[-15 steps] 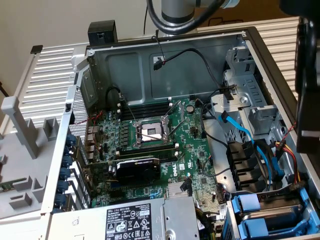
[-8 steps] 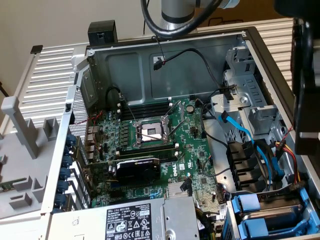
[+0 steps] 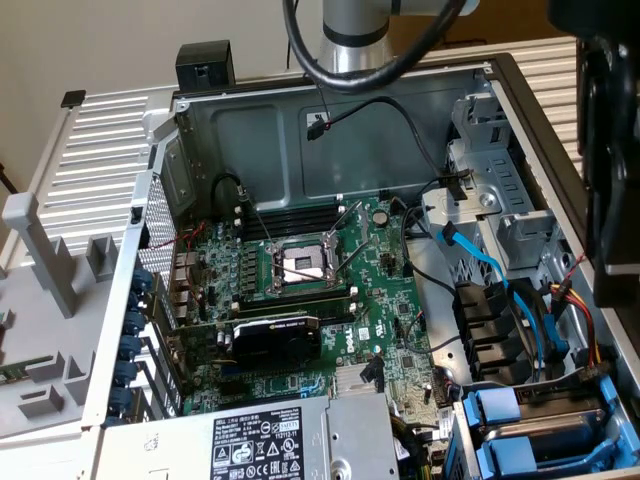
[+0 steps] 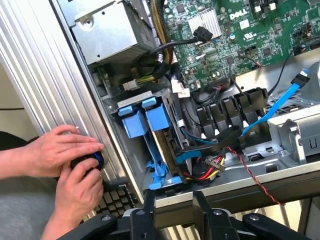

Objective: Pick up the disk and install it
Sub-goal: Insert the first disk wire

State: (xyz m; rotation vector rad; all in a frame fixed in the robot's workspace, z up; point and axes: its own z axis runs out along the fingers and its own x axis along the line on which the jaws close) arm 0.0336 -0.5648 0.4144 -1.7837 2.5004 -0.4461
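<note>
Your pincer [image 4: 173, 200], two black fingers standing partly apart with nothing between them, hangs at the folded sheet-metal rim of the open computer case [image 3: 300, 130]. The disk [image 4: 137, 120], grey metal in its glossy blue plastic carrier, sits edge-on in the drive cage, just beside the boxy silver power supply [image 4: 110, 30] and a bundle of black, red and yellow wires [image 4: 207, 167]. Beyond lie the green motherboard [image 4: 250, 35] and a flat blue cable [image 4: 285, 100]. Outside the case, on the ribbed tabletop, a person's hands [image 4: 60, 150] cup a round black knob [image 4: 87, 161] above a keyboard [image 4: 112, 200].
</note>
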